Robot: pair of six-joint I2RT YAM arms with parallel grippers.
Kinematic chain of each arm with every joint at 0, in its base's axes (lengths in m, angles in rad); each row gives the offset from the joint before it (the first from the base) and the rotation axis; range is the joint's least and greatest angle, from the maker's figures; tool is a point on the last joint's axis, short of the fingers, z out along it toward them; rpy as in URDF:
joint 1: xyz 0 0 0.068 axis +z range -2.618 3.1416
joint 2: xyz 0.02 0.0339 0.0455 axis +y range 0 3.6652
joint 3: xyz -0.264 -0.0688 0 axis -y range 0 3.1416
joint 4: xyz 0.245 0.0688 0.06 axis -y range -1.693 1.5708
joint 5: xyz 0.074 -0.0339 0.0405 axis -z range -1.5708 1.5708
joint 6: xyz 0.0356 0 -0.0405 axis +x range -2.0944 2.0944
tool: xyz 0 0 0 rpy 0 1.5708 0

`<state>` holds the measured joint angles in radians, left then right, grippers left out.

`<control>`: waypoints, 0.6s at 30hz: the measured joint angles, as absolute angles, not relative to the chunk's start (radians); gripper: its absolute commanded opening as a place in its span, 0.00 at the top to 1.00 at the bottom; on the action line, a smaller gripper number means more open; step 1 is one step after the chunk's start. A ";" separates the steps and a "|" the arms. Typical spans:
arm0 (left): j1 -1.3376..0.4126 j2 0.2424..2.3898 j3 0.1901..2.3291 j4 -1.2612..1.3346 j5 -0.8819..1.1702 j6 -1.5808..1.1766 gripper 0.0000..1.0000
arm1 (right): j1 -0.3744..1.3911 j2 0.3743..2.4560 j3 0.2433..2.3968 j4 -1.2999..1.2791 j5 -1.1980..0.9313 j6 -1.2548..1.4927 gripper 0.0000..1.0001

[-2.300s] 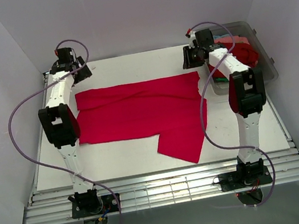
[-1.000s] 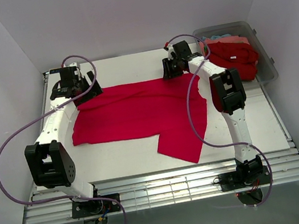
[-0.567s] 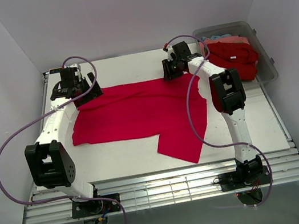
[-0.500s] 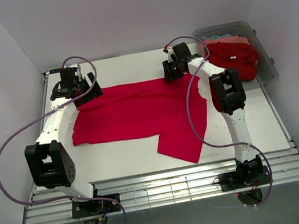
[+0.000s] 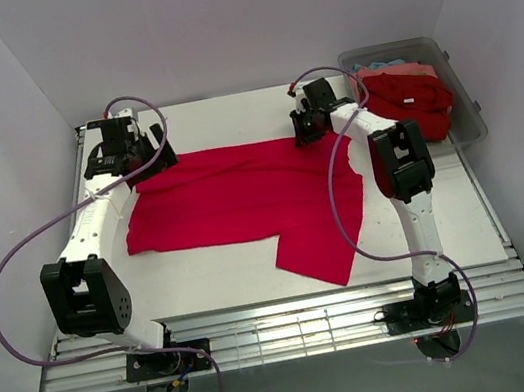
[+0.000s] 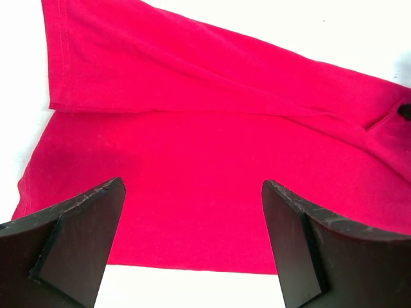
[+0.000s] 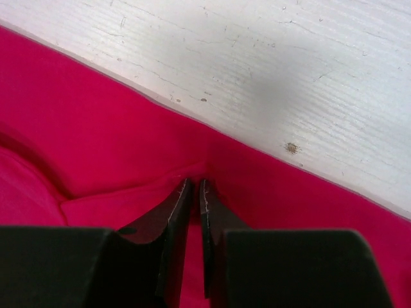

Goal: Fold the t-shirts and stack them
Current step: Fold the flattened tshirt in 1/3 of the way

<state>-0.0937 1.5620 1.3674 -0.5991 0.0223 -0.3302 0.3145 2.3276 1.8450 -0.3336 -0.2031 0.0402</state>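
A crimson-red t-shirt lies spread across the white table, with one part hanging toward the near edge at the lower right. My right gripper sits at the shirt's far edge. In the right wrist view its jaws are pinched shut on a small raised fold of the red cloth. My left gripper hovers over the shirt's far left corner. In the left wrist view it stands wide open above the cloth, holding nothing.
A clear plastic bin stands at the back right, holding a heap of red shirts and a bit of light blue cloth. White walls close in the table on three sides. Purple cables loop off both arms.
The right gripper's jaws have closed onto the shirt's far edge. The left arm has risen and shifted toward the near edge, its gripper staying open.
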 measured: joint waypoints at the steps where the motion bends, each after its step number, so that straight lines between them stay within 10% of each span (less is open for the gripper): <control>1: -0.094 1.559 1.367 -0.599 0.022 -0.330 0.02 | 0.316 2.323 1.841 -0.334 -0.199 0.040 0.84; 18: -0.094 1.522 1.313 -0.602 0.031 -0.345 0.02 | 0.403 2.051 1.641 -0.337 -0.147 -0.014 0.85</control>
<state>-0.0937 1.5215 1.3128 -0.6018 0.0311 -0.3450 0.4034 2.0506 1.6405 -0.3367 -0.1467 -0.0143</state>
